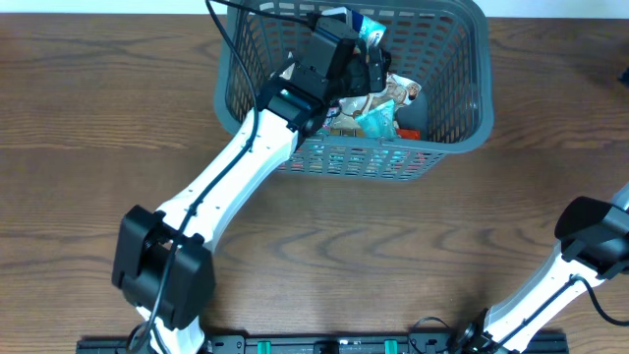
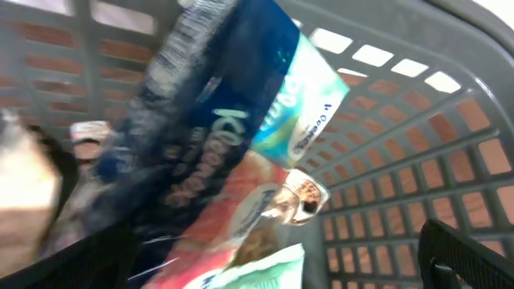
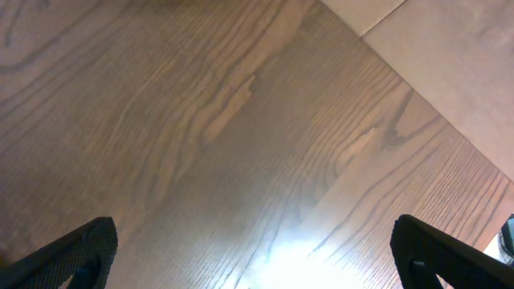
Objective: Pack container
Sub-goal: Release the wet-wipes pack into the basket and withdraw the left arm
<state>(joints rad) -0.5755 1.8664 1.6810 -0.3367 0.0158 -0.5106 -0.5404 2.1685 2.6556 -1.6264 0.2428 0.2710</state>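
Observation:
The container (image 1: 452, 118) is a dark grey slotted basket at the back middle of the table. My left gripper (image 1: 373, 64) reaches down inside it. In the left wrist view its fingers (image 2: 265, 269) stand wide apart, open, with a blurred dark blue Kleenex packet (image 2: 217, 112) between and beyond them, with red and green-white parts (image 2: 273, 273). More packets (image 1: 388, 108) lie on the basket floor. My right gripper (image 3: 257, 265) is open and empty over bare wood.
The right arm (image 1: 595, 236) stands at the table's right edge, far from the basket. A lighter floor or board (image 3: 450, 56) shows past the table's edge in the right wrist view. The basket wall (image 2: 418, 120) stands close behind the packets.

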